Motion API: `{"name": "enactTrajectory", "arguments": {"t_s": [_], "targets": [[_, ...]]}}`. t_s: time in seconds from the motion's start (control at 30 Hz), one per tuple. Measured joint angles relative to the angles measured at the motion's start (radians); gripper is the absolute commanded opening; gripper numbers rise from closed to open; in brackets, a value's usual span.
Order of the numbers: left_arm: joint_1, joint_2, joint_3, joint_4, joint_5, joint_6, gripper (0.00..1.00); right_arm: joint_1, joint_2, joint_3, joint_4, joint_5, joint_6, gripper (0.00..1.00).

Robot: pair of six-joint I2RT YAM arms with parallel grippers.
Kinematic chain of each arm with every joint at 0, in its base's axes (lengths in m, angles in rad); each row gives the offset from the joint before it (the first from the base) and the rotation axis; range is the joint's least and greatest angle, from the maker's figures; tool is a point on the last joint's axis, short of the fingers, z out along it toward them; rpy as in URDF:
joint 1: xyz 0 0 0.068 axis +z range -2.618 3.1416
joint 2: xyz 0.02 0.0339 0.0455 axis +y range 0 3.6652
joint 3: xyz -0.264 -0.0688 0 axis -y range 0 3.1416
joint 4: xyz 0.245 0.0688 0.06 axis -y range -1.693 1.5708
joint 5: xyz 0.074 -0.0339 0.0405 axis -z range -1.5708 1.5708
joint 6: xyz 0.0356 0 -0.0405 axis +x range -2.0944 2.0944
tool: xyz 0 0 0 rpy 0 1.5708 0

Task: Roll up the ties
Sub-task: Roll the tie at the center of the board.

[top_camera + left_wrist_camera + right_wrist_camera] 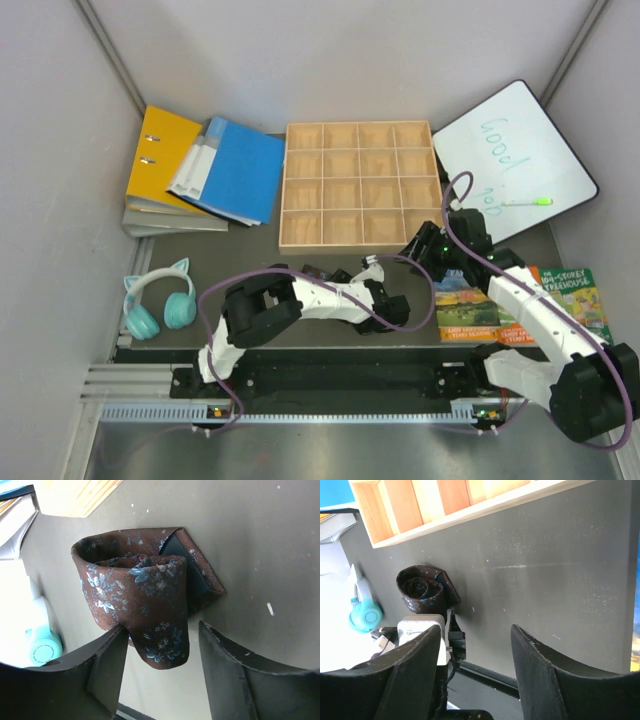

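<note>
Near the wooden tray sits the rolled tie, headphones beyond.

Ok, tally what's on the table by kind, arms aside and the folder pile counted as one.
rolled tie: 1
wooden tray: 1
whiteboard: 1
green marker: 1
headphones: 1
books: 3
folder pile: 1
Total: 9

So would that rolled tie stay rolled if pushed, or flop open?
Probably loosens: the rolled tie is soft fabric and its outer end already hangs free. It seems to stand coil-up on the table, so likely slides, not rolls.
</note>
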Motion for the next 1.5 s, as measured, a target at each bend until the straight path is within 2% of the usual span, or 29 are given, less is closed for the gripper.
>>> {"name": "enactTrajectory", "arguments": {"t_s": [0.33,0.67,0.77,0.9,0.93,1.0,1.03,1.07,1.3,1.5], "targets": [[0.002,-0.061,0.001,0.023,0.095,0.048,0.83,0.0,0.023,0.007,0.005,-0.015,0.0,0.6],[0.035,-0.192,0.001,0.068,0.177,0.063,0.84,0.0,0.163,0.1,0.003,-0.063,-0.034,0.61],[0.045,-0.272,0.001,0.068,0.183,0.057,0.76,0.002,0.208,0.157,0.0,-0.085,-0.051,0.61],[0.047,-0.408,-0.037,0.08,0.183,0.023,0.56,0.02,0.295,0.261,-0.006,-0.106,-0.076,0.61],[0.047,-0.45,-0.066,0.082,0.187,0.01,0.38,0.032,0.32,0.291,-0.011,-0.11,-0.081,0.61],[0.047,-0.536,-0.154,0.106,0.198,-0.01,0.23,0.07,0.383,0.358,-0.022,-0.109,-0.096,0.6],[0.047,-0.574,-0.201,0.105,0.204,-0.027,0.06,0.091,0.414,0.391,-0.029,-0.11,-0.103,0.6],[0.048,-0.611,-0.248,0.115,0.21,-0.042,0.0,0.111,0.448,0.427,-0.037,-0.111,-0.109,0.59],[0.074,-0.813,-0.532,0.225,0.288,-0.094,0.0,0.211,0.679,0.62,-0.061,-0.119,-0.147,0.56],[0.136,-0.889,-0.631,0.346,0.332,-0.099,0.0,0.271,0.829,0.732,-0.091,-0.11,-0.166,0.55]]}}
